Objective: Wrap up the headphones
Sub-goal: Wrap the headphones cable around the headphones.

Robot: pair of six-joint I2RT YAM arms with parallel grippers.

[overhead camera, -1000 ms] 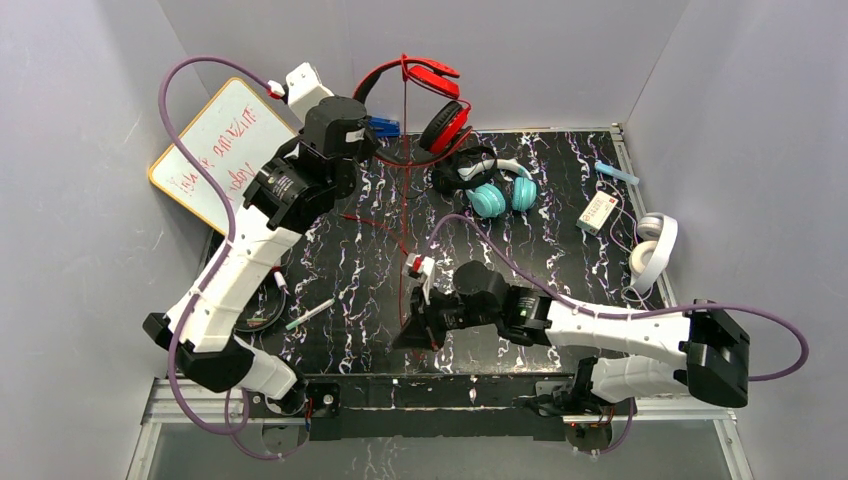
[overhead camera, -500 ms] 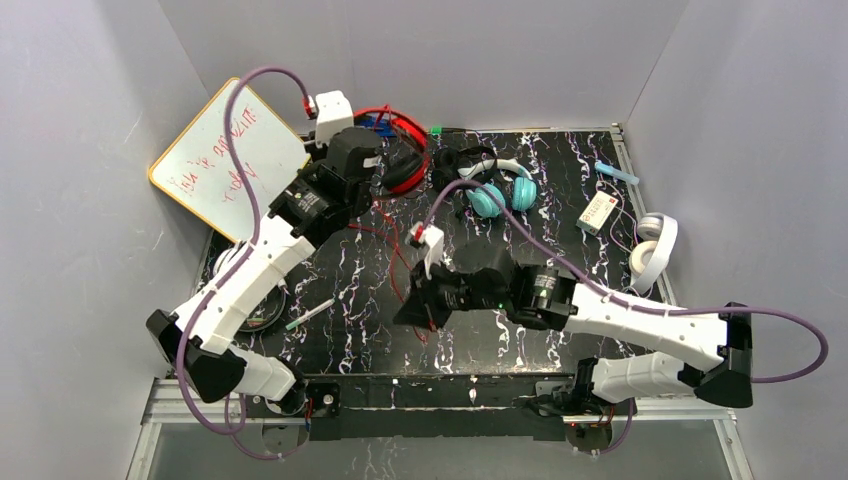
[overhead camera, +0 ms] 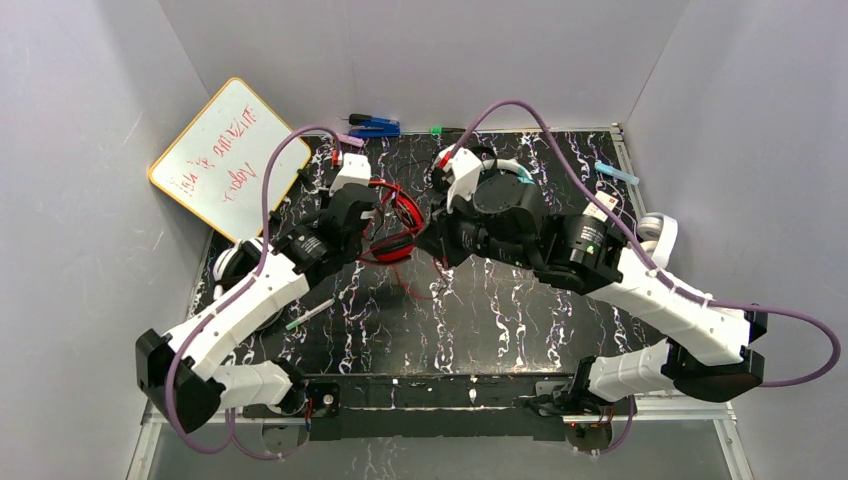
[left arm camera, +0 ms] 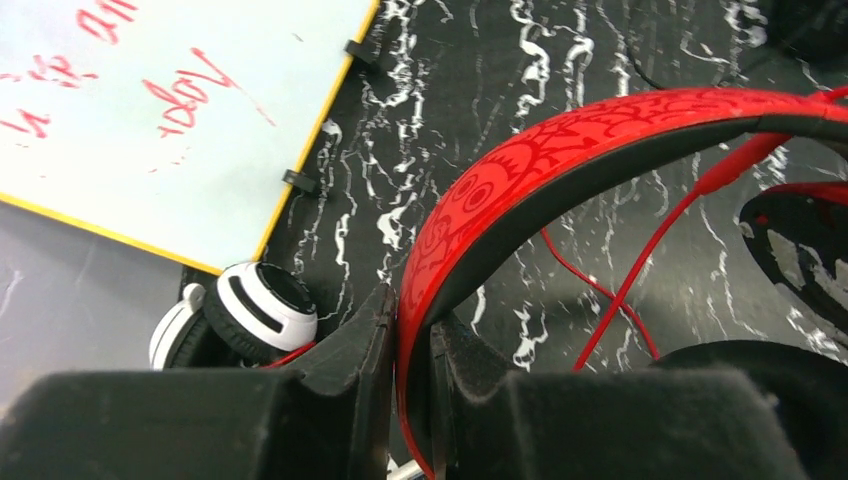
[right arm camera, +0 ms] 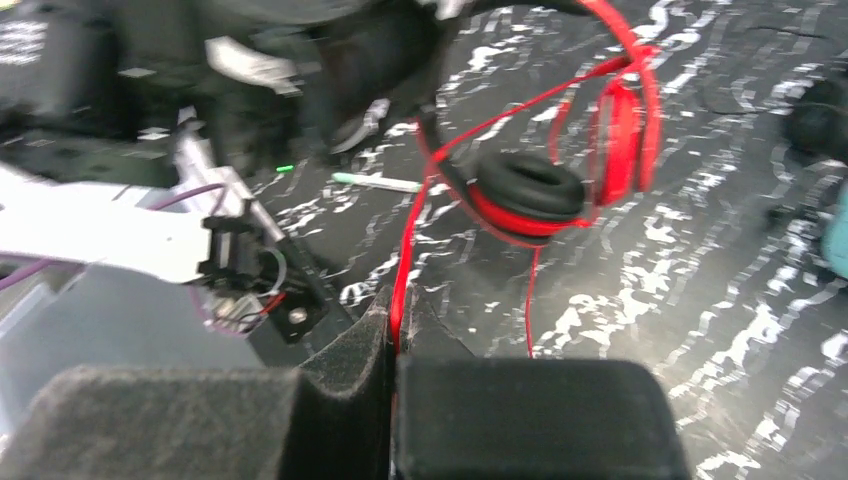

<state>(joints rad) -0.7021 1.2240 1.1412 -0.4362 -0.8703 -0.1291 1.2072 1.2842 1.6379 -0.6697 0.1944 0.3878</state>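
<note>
Headphones (overhead camera: 396,208) red, patterned headband (left arm camera: 560,150), black ear pads (right arm camera: 527,185), thin red cord (right arm camera: 404,275)

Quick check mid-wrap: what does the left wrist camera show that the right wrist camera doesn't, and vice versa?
Left wrist only: the yellow-framed whiteboard with red writing, a white-and-black headphone cup, and the left gripper clamped on the patterned red headband.
Right wrist only: the right gripper pinching the thin red cord, a white pen lying flat, and part of the left arm.
Both: the red headphones, their cord, and the black marbled tabletop.
</note>
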